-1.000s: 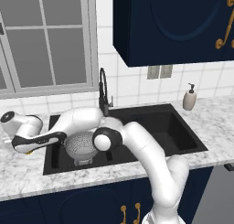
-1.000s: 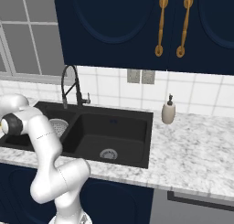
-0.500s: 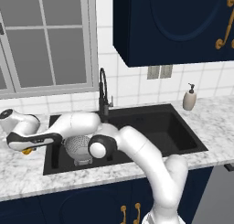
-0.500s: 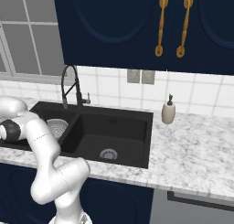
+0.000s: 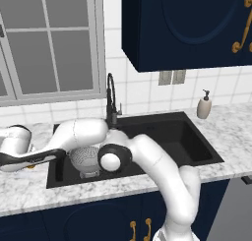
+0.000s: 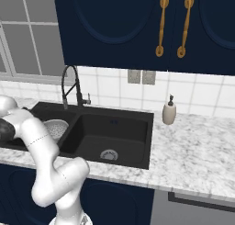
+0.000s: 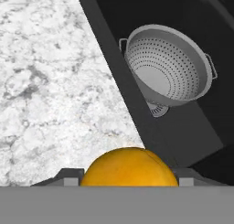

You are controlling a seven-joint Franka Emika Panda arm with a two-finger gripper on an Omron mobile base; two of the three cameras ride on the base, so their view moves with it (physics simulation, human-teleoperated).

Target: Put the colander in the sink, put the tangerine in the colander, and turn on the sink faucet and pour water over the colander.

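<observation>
Marble-patterned surface (image 7: 50,81) spreads under and ahead of the tool (image 7: 129,182), which sits at the far left end of the reach, over the surface beside the sink (image 7: 151,127). Tangerine (image 7: 129,169) fills the gap between the two tips, which stand at its flanks; tool looks closed onto it, fruit sitting on or just off the surface.

Past the tool to its right: black sink wall, then the colander (image 7: 167,67) upright in the near basin, over the drain, bowl empty. Sink faucet (image 5: 111,98) stands behind that basin, neck arching over it.

Risks, as judged:
- Round fruit held only at its sides; may roll or squirt out on lift
- Low carry could clip the sink edge
- Release off-centre could strike the colander rim and bounce into the basin
</observation>
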